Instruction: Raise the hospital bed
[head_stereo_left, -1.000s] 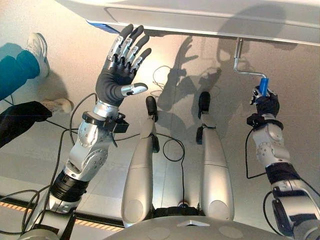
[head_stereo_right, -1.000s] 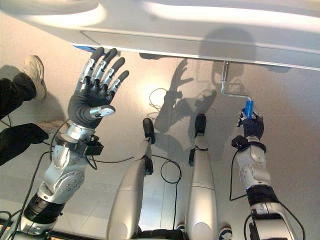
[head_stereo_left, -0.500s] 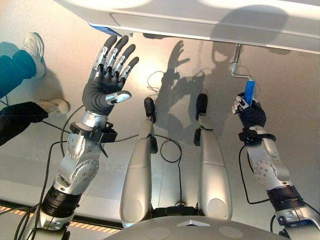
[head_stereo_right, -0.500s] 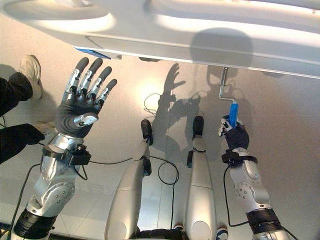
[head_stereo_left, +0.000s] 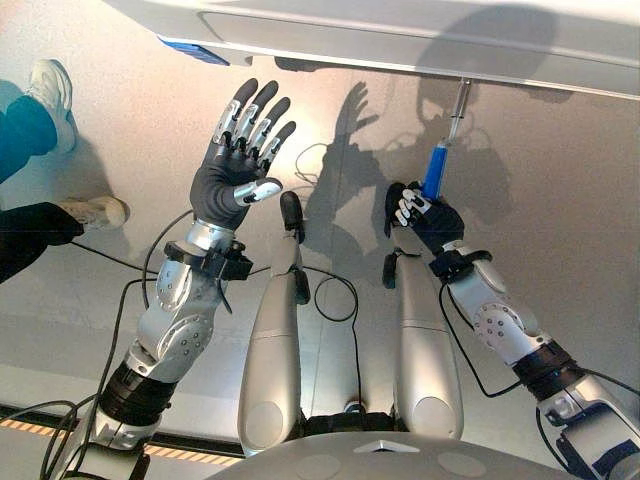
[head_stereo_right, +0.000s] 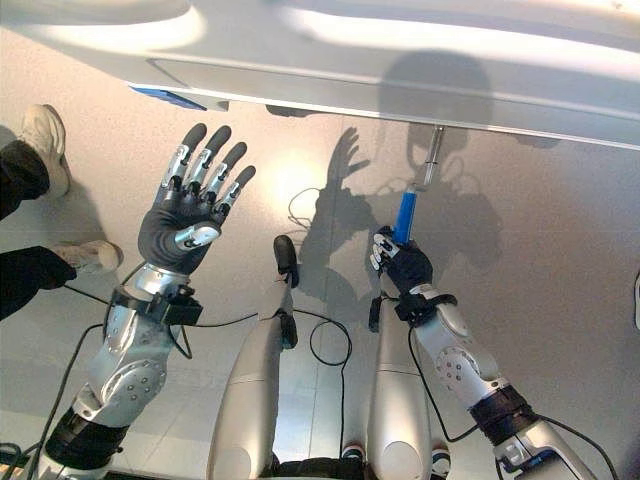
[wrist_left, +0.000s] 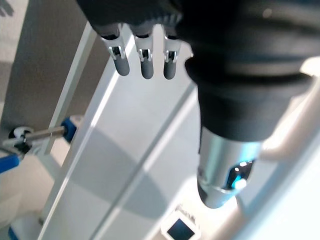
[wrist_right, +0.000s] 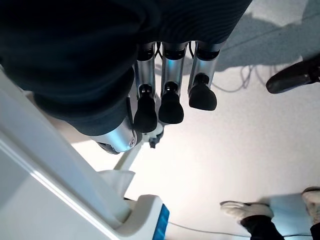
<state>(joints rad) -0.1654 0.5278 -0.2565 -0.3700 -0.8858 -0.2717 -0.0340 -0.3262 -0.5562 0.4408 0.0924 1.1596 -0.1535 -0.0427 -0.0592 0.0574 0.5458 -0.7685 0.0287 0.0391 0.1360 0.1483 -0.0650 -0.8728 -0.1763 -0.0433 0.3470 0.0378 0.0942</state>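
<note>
Below the bed's edge, the right hand (head_stereo_left: 428, 218) is seen curled round the lower end of the blue crank handle (head_stereo_left: 434, 171), which is gripped between its fingers and thumb. Above the hand, the blue grip is stood almost upright and is joined at its top to a thin metal crank rod (head_stereo_left: 459, 103), which is run up to the underside of the white hospital bed frame (head_stereo_left: 420, 35) directly over the hand. In the right wrist view the curled, dark-tipped fingers (wrist_right: 170, 107) are shown close against the white frame, with a blue corner piece (wrist_right: 161, 223) of the bed just beyond them. Well apart from the right hand, on the robot's left side, the left hand (head_stereo_left: 238, 165) is held raised with its fingers spread straight and its thumb out, nothing being held; its fingertips are pointed up toward the bed frame, near a blue label (head_stereo_left: 195, 50) on the frame's edge, without contact being visible. In the left wrist view the straight fingers (wrist_left: 143, 55) are shown before the white bed panels. Farther out past the left hand, a person's pale shoes (head_stereo_left: 48, 88) and dark trouser legs (head_stereo_left: 25, 235) are seen on the grey floor (head_stereo_left: 560, 200).
</note>
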